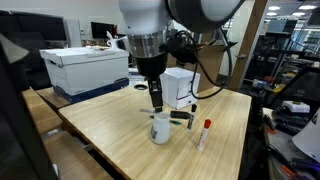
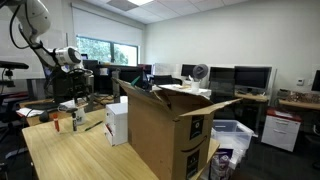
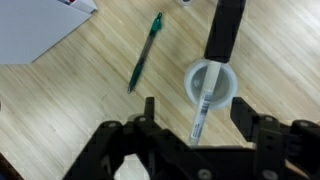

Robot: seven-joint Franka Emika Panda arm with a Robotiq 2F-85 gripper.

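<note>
No text or number can be read. Dark marks are printed on the cardboard box [image 2: 165, 132], among them the Amazon smile arrow.

Over a wooden table [image 1: 120, 135], the gripper [image 1: 157, 103] is held with its fingers pointed down, just above a white cup [image 1: 160, 130], and the fingers are apart. Beside the cup a dark thin thing [image 1: 181, 118] is laid on the wood, and a little further a marker [image 1: 204, 133] with a red cap is standing upright, apart from the cup. A small white box [image 1: 181, 85] is placed behind the gripper, and a large white box [image 1: 88, 68] is set at the far corner of the table.
</note>
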